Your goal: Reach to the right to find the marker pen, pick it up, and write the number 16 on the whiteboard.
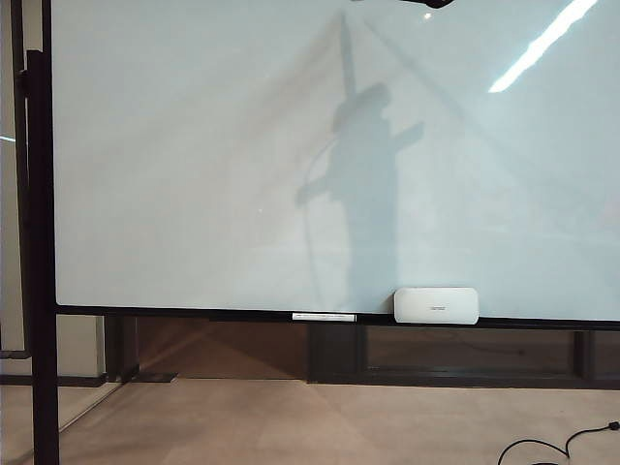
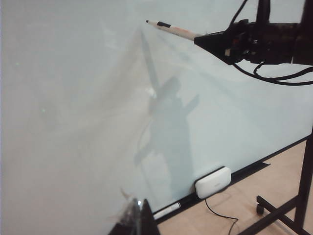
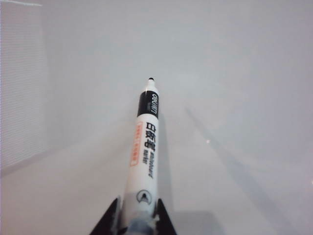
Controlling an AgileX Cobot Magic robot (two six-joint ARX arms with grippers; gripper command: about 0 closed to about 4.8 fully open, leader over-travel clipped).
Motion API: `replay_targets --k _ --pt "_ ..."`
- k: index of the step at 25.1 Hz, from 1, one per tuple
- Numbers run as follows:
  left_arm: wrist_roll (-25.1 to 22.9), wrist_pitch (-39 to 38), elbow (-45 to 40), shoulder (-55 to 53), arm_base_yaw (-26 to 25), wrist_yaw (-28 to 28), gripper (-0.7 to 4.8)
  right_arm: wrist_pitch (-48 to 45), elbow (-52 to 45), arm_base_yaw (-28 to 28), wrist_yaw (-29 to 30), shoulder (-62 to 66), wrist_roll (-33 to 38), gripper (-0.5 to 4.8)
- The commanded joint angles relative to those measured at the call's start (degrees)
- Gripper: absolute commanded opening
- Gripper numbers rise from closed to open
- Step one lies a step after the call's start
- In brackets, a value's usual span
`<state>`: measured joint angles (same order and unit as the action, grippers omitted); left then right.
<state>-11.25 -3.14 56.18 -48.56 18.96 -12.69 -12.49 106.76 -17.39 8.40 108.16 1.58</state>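
The whiteboard (image 1: 194, 145) fills the exterior view, blank, with the shadow of an arm and pen across its middle. My right gripper (image 3: 138, 205) is shut on the marker pen (image 3: 145, 147), a white barrel with a black collar and orange-red lettering, its dark tip pointing at the whiteboard (image 3: 234, 73). The left wrist view shows the right gripper (image 2: 198, 39) high up, holding the marker pen (image 2: 171, 29) close to the whiteboard (image 2: 73, 98); contact is unclear. My left gripper (image 2: 140, 208) is held up near the board, fingers together, holding nothing.
A white eraser block (image 1: 436, 305) rests on the black lower rail, with a thin white strip (image 1: 324, 316) beside it. Black stand posts (image 1: 39, 242) rise at the left edge. A black cable (image 1: 552, 448) lies on the tan floor.
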Motion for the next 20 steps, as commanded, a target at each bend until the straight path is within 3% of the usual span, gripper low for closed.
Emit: replay_targets --k 1,20 --pt "-0.79 2.05 0.13 0.09 -0.07 -0.52 -0.05 -1.03 0.83 -0.20 -1.31 -0.02 -0.11 -0.02" --pt "-1.01 4.13 0.13 -2.21 -0.09 -2.95 -0.05 -2.64 1.62 -0.20 -2.56 3.21 -0.61 -0.02"
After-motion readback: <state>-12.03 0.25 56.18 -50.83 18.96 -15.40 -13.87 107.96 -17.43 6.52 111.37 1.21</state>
